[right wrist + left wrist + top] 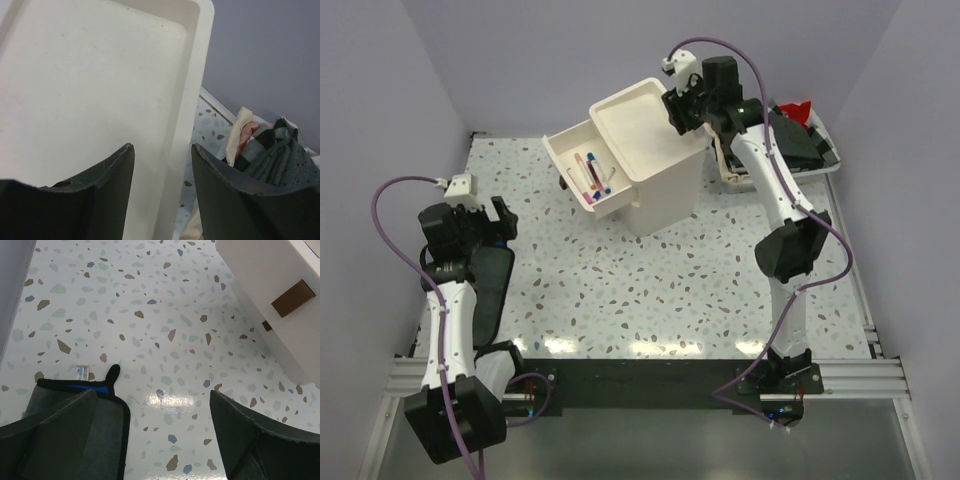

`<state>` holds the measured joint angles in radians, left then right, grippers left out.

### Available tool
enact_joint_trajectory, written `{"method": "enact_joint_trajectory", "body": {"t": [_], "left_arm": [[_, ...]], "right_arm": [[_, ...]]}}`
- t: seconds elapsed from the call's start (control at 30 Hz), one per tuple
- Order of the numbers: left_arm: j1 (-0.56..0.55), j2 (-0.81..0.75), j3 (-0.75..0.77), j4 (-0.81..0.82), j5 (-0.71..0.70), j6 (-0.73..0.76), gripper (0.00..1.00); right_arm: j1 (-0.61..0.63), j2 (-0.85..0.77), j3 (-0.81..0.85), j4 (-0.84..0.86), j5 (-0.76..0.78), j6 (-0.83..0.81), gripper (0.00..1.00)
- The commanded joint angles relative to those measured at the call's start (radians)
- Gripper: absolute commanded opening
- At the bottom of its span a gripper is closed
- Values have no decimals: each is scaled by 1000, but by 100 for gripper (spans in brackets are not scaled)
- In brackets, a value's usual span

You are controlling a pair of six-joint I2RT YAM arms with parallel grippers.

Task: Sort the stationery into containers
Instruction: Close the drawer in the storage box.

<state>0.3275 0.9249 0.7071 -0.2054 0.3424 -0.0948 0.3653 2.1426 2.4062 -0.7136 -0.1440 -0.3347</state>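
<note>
From above, a speckled terrazzo table [650,290] sits between plain lavender walls. The cream-white cabinet [665,195] stands near the far edge. One drawer [558,150] is pulled out to its left, and a few thin pens [592,176] lie inside; their colours include pink, blue and dark red. The right gripper [677,108] is at the right rim of the cabinet's recessed top, and its arm partly hides a white tray [832,168] of dark cloths. The left gripper [502,215] hangs over the table's left side, above a dark pouch [492,290] that is mostly covered by the arm.

From the left wrist, the left gripper [153,395] has its jaws spread wide over bare terrazzo with nothing between them. A black-edged dark pouch with a blue inside lies under one finger. The cabinet's front is cut off at the upper right, showing two brown handles [293,297].

From the right wrist, the right gripper [163,146] has one finger on each side of the top's rim. I cannot tell whether the fingers press on it. Crumpled cloths show at the right edge.
</note>
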Motion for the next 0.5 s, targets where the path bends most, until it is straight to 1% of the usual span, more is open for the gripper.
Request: {"method": "enact_joint_trajectory", "body": {"t": [0.0, 0.07, 0.1, 0.13, 0.17, 0.2, 0.23, 0.27, 0.3, 0.33, 0.37, 0.4, 0.43, 0.47], "left_arm": [[12, 8, 6, 47, 40, -11, 100], [12, 15, 5, 55, 88, -10, 100], [10, 26, 3, 61, 116, -10, 98], [8, 34, 3, 72, 189, -11, 96], [4, 44, 5, 95, 228, -10, 94], [-2, 69, 8, 109, 262, -13, 90], [-16, 83, 14, 125, 327, -19, 86], [-25, 97, 18, 167, 357, -25, 81], [-33, 121, 22, 188, 378, -32, 70], [-48, 133, 32, 225, 423, -46, 64], [-56, 147, 38, 263, 440, -54, 56], [-59, 175, 46, 280, 455, -63, 40], [-70, 189, 64, 296, 481, -77, 30], [-73, 204, 75, 314, 492, -80, 22]], "right_arm": [[-23, 11, 48, -50, -66, -3, 52], [-31, 14, 47, -55, -74, 0, 51], [-32, 14, 45, -53, -72, 2, 51], [-38, 16, 45, -53, -74, 5, 51], [-42, 17, 45, -53, -75, 6, 51], [-46, 19, 45, -50, -72, 10, 52], [-51, 17, 42, -46, -71, 14, 52], [-52, 19, 39, -40, -69, 16, 53], [-54, 19, 37, -38, -69, 17, 53], [-60, 19, 37, -38, -71, 20, 52], [-62, 20, 37, -38, -74, 22, 49], [-63, 20, 37, -38, -84, 22, 46], [-66, 25, 37, -40, -89, 26, 42], [-68, 26, 36, -40, -92, 31, 34]]}}
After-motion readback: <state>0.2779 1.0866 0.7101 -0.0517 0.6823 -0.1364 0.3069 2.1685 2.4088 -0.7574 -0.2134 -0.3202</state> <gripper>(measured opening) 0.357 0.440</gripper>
